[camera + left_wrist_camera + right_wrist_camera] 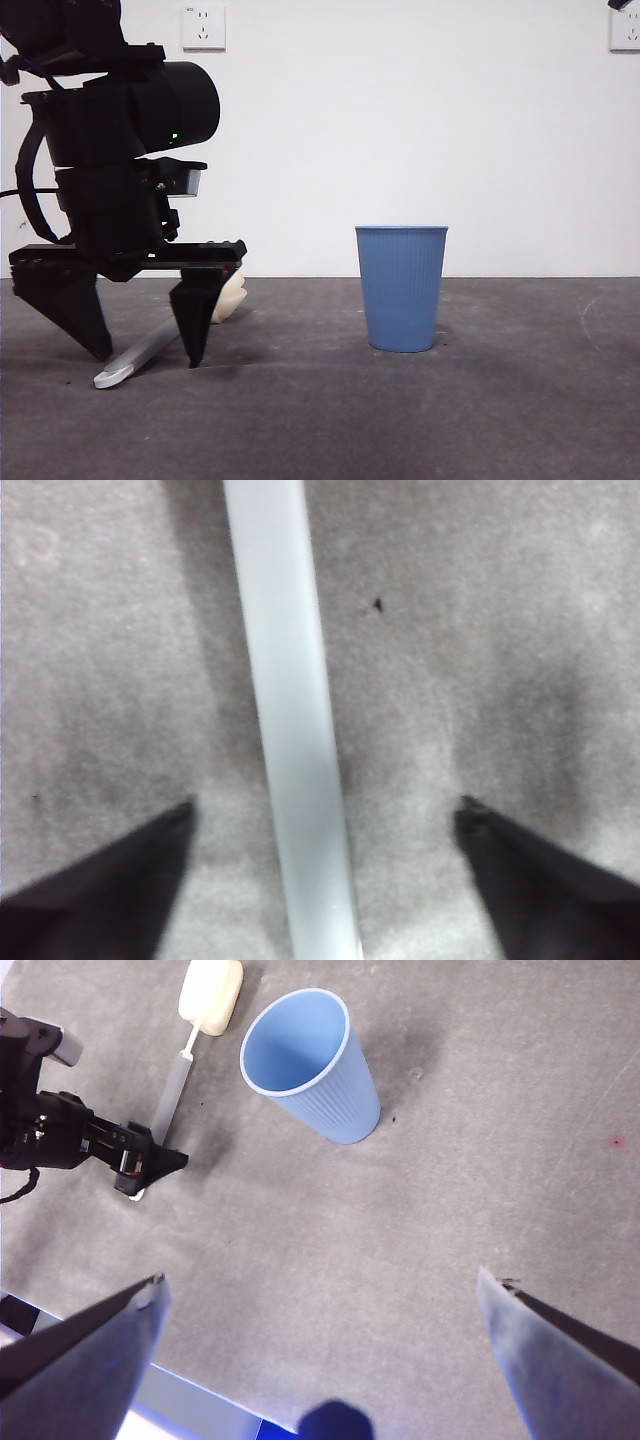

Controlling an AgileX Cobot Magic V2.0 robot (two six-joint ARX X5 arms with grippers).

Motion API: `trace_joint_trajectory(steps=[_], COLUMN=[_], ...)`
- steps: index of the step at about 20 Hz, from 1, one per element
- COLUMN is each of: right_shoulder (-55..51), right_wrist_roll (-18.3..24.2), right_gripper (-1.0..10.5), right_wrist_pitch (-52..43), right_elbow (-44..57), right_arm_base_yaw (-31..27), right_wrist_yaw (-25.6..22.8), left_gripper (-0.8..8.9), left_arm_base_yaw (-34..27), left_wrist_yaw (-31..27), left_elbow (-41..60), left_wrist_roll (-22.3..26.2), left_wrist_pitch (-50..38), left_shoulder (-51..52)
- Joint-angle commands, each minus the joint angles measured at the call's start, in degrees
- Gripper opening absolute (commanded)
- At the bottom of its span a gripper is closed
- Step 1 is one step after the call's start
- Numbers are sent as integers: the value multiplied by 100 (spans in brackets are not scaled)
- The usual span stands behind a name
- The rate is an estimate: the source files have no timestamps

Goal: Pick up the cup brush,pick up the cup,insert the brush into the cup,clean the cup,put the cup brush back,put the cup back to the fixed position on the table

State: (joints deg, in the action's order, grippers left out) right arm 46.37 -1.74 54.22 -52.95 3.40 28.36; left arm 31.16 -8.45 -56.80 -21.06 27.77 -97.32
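The cup brush lies flat on the table [520,420], with its grey handle [145,350] toward the front and its cream sponge head [231,297] toward the back. My left gripper [148,358] is down at the table and open, one jaw on each side of the handle [297,780] and clear of it. The blue ribbed cup [401,288] stands upright to the right of the brush, apart from it. My right gripper [322,1282] hovers high above the table, open and empty. The right wrist view shows the cup [315,1065], the brush [172,1090] and the left arm [50,1130].
A white wall with two sockets [203,27] closes off the back of the table. The table's near edge [180,1400] shows in the right wrist view. A black tip of the right arm [621,4] sits at the top right corner.
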Motion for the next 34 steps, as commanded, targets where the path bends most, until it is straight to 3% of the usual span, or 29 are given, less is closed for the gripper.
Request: trace_joint_trajectory(steps=[1, 14, 21, 25, 34], right_shoulder=[-7, 2, 186, 361, 855], right_wrist_roll=[-39, -37, 28, 28, -57], right_gripper=[566, 566, 566, 567, 563], right_wrist_pitch=[-15, -15, -144, -1084, -3866], right_elbow=[-4, -4, 4, 273, 1759], right_arm_base_yaw=[13, 13, 90, 216, 763], right_wrist_yaw=[-4, -20, 28, 682, 584], left_gripper=[53, -9, -9, -9, -9], left_arm_base_yaw=[4, -9, -170, -173, -177], left_wrist_yaw=[2, 122, 146, 181, 741], left_elbow=[22, 22, 17, 17, 17], left_wrist_roll=[-39, 33, 428, 859, 977], left_wrist_pitch=[15, 127, 297, 715, 1316], left_shoulder=[-24, 9, 831, 1578, 3410])
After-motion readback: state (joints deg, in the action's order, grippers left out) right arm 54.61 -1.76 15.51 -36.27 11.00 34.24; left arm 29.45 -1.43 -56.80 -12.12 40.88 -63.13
